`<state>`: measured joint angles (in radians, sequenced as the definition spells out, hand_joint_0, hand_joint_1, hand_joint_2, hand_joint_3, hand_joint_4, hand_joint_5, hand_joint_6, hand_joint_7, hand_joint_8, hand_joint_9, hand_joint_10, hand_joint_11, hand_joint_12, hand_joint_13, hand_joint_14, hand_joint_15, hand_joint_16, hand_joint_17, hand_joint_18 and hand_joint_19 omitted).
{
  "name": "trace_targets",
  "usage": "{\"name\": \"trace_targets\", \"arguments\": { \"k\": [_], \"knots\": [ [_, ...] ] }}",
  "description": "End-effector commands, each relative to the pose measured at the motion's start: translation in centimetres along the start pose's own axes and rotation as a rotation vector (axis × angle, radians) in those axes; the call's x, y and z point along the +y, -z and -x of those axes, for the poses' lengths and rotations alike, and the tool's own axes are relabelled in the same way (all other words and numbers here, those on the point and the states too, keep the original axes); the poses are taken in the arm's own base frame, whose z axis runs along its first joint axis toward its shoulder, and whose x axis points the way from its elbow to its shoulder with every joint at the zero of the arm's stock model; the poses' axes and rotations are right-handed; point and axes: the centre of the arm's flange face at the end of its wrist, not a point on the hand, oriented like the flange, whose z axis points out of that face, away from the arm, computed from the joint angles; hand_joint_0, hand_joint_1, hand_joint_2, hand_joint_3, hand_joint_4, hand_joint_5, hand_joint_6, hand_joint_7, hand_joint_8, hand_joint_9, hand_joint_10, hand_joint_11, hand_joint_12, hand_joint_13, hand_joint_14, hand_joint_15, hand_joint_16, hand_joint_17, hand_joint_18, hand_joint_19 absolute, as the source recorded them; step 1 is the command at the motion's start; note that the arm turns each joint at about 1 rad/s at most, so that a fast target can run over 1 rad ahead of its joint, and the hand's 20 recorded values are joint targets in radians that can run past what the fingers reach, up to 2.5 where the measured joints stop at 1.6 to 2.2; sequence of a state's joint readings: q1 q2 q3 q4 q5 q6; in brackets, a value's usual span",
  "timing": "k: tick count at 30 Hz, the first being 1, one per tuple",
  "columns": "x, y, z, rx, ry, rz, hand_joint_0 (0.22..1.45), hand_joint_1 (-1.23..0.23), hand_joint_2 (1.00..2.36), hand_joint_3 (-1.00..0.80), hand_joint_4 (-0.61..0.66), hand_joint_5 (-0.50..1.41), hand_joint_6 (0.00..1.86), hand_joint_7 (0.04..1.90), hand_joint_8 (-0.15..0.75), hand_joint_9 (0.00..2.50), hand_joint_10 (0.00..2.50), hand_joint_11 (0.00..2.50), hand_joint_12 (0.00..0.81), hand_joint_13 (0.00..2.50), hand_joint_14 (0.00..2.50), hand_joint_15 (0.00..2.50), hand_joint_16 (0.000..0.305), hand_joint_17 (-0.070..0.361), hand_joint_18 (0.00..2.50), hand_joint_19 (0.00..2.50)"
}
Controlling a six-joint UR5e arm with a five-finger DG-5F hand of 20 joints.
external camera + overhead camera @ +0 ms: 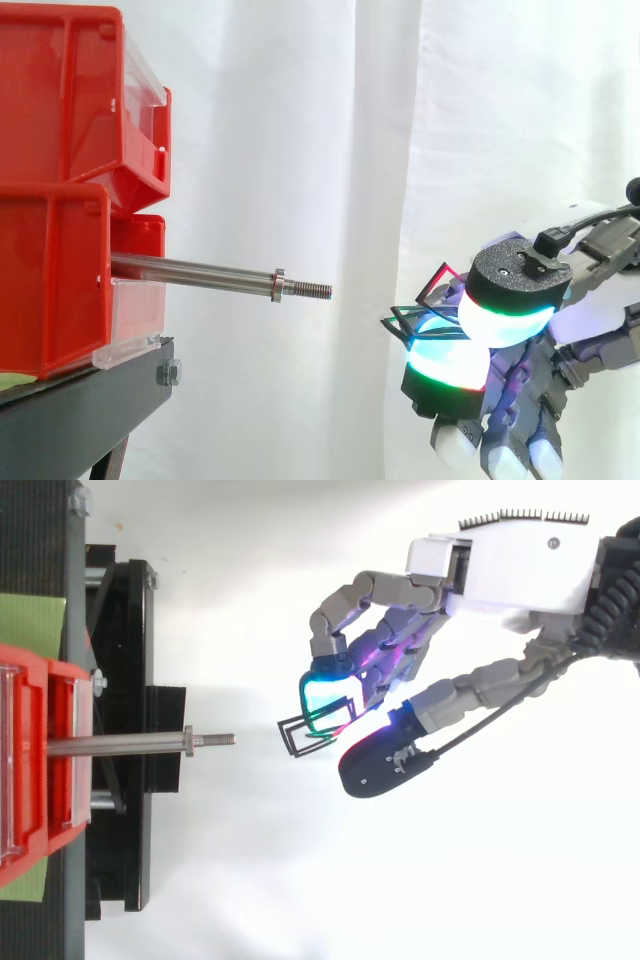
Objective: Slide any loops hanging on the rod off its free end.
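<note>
Steel rod (200,270) stands bare beyond the hand (405,640), whose fingertips pinch the thin loops (297,736) just clear of the free end, so sliding-off looks done; next, carry them aside and release.

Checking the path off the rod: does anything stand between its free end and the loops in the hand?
Nothing visible does. The loops, pinched in the fingers of the hand, hang clear beyond the threaded free end of the rod, with open space between them, and the rod is bare.
</note>
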<state>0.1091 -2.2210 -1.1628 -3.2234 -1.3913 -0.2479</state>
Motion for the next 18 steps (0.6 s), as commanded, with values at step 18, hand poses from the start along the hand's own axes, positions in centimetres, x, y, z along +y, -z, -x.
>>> {"name": "trace_targets", "arguments": {
  "k": [18],
  "knots": [
    [0.06,0.05,0.04,0.000,-0.009,0.000,0.60,-0.77,1.02,-0.24,0.09,-0.16,0.83,1.04,0.318,1.00,0.01,0.34,0.303,0.96,0.01,0.20,0.045,0.101,0.95,0.37]
  ]
}}
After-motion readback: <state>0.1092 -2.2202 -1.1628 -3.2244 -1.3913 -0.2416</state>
